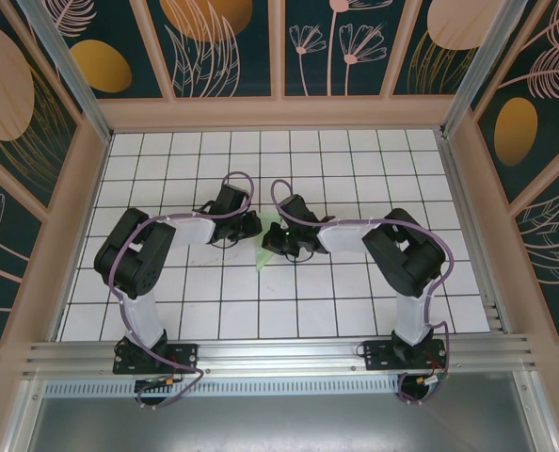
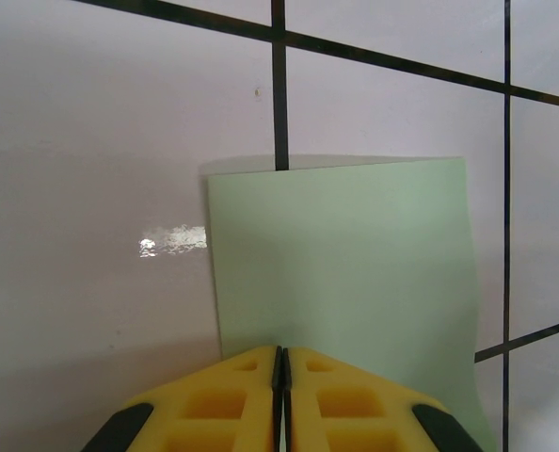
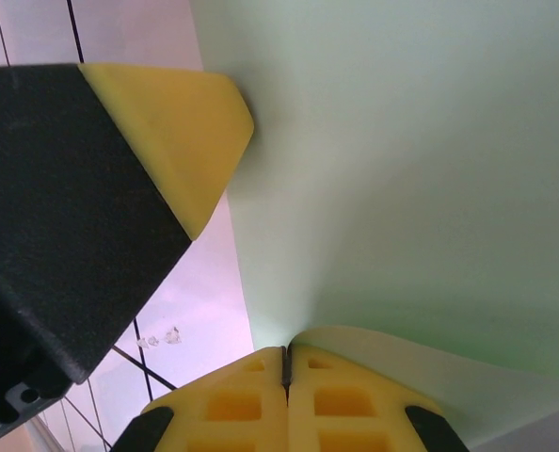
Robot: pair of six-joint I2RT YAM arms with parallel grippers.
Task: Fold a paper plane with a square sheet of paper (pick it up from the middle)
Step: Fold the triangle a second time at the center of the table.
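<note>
The pale green square sheet of paper [image 1: 264, 258] lies under my two grippers on the middle of the tiled table. In the left wrist view the sheet [image 2: 345, 264] spreads flat ahead of my left gripper [image 2: 279, 353], whose jaws are slightly open. My right gripper [image 3: 286, 353] is shut on an edge of the sheet [image 3: 402, 169], which curls over its right finger. There the left gripper's yellow fingertip [image 3: 181, 132] touches the sheet's left edge. From above, the left gripper [image 1: 251, 229] and right gripper [image 1: 275, 243] nearly meet. A paper plane is out of view.
The white grid-tiled table [image 1: 355, 179] is walled by wooden panels on three sides [image 1: 279, 111]. An aluminium rail [image 1: 279, 353] runs along the near edge by both arm bases. Bare tiles lie all round the grippers.
</note>
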